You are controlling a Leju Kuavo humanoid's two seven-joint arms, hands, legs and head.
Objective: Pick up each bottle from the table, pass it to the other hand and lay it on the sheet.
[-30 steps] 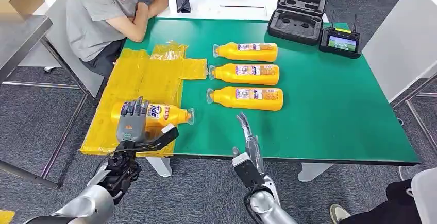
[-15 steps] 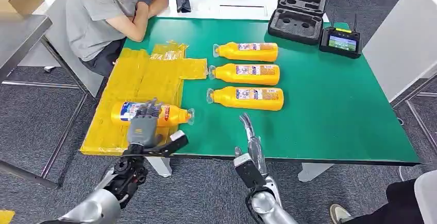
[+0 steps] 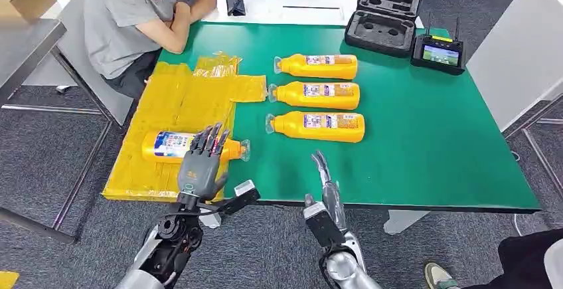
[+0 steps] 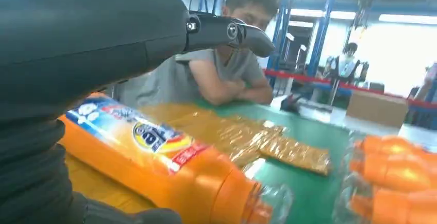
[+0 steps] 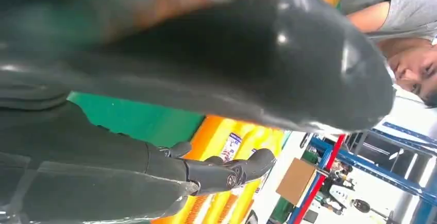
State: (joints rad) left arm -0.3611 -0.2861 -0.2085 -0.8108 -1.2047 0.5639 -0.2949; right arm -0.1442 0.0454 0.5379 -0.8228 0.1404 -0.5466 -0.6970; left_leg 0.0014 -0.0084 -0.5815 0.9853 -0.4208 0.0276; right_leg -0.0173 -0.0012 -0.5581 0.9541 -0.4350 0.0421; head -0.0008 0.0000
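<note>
Hovering open-fingered: left hand over the laid bottle, right hand empty too. Next bottle looking rigid, slick, fairly heavy; gripping mid-body likely safest.

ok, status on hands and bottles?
Left hand open, above the bottle on the sheet, not gripping. Right hand open at table edge, empty. Three bottles lie on the green table. Nothing blocking.
</note>
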